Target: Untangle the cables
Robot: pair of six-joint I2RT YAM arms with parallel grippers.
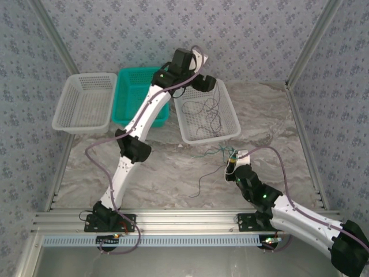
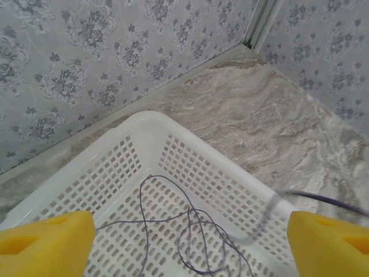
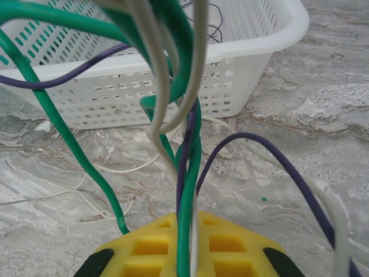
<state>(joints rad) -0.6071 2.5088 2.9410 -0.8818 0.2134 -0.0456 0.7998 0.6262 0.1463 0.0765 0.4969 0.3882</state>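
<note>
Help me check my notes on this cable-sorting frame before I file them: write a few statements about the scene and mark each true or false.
1. The left gripper is open above a white basket. True.
2. A purple wire lies in that basket. True.
3. The right gripper is open and holds nothing. False: it is shut on a bundle of green, purple and cream cables.
4. All three baskets are white. False: the middle basket is teal.
5. That bundle lies inside the white basket. False: it is outside it, over the table in front of it.
</note>
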